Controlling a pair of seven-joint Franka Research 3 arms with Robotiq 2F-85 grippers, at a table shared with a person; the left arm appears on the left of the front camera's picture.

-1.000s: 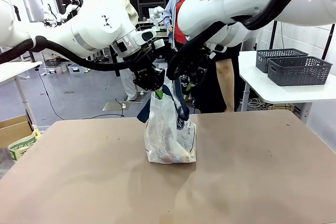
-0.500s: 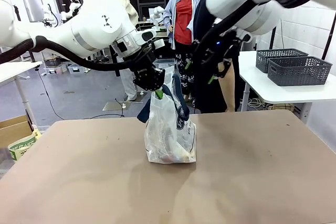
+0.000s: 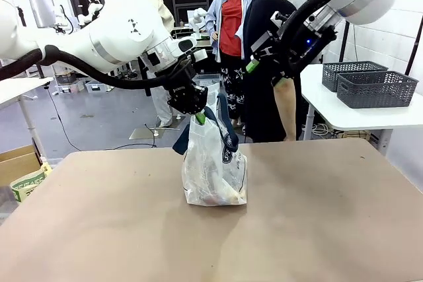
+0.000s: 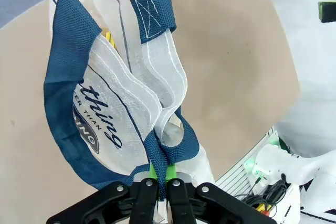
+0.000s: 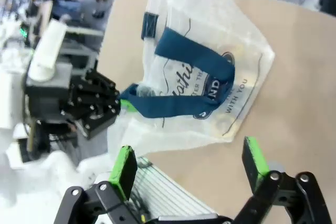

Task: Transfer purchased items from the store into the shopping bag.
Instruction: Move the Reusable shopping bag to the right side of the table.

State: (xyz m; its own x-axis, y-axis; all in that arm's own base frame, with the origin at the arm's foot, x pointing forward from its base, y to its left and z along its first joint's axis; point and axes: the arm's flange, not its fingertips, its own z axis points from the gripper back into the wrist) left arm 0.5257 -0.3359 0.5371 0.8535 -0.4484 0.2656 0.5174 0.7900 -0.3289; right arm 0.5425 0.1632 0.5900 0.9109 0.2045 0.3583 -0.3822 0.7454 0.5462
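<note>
The shopping bag (image 3: pixel 215 170) stood upright on the worktop (image 3: pixel 317 229), directly below my left fingers (image 3: pixel 198 115), its long axis running straight up toward them. Through its clear wall I could make out a few of the purchased items (image 3: pixel 221 193) lying low in the bottom, though not well enough to name them. My left fingers were pinched tight on the near navy handle (image 4: pixel 167 153), holding that loop gathered above the bag's mouth; in my left wrist view the strap ran up from between the green pads and the translucent side with its dark print (image 4: pixel 97 124) hung away beyond them.

My right fingers (image 3: pixel 268 74) were spread wide and carried nothing. They sat high, above the bag and off to its far right side, well apart from it, with the bag lying down and away from them in my right wrist view (image 5: pixel 210 77). The handle (image 5: pixel 194 61) held in my left fingers draped across the bag's face there.

Two dark grey baskets (image 3: pixel 377 87) rested on a white side table (image 3: pixel 357 117) farther out beyond my right fingers, and a person (image 3: pixel 274 64) stood just behind them.

As I judged it, my right arm was the free one and the nearer to those baskets, so any further item would fall to it, while my left kept the mouth lifted.
</note>
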